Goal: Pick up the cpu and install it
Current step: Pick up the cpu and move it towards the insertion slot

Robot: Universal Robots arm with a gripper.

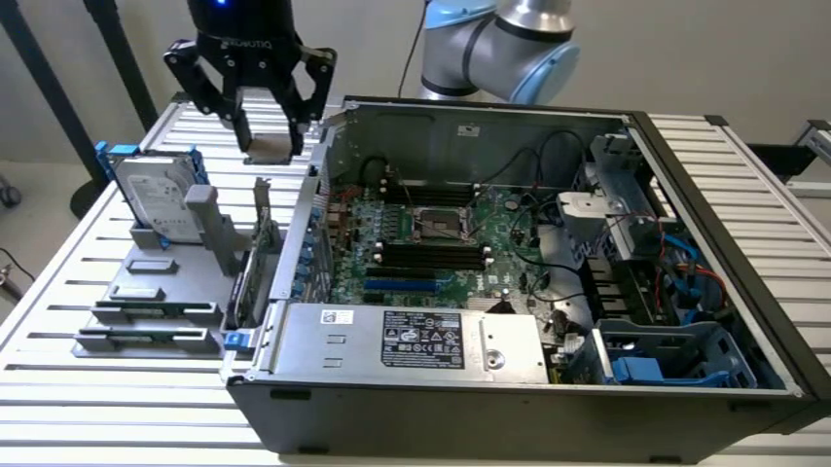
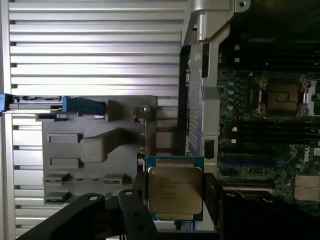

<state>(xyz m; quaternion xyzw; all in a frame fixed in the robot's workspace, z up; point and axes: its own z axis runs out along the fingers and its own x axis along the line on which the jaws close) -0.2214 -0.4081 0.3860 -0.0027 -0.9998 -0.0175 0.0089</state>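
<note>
Robotics lab: opened computer case [image 1: 520,384] on slatted bench [image 1: 78,389].

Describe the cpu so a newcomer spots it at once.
Start at the open grey computer case; beside its wall at the exterior view's left, the black pincer hangs by a grey parts tray. The cpu is the small flat square silver-topped chip clamped in it, far smaller than the blue-railed silver hard drive standing in the tray.

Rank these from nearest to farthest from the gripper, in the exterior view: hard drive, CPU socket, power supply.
1. hard drive, exterior view's left, lower than the gripper.
2. CPU socket, mid-motherboard.
3. power supply, case's near edge.
</note>
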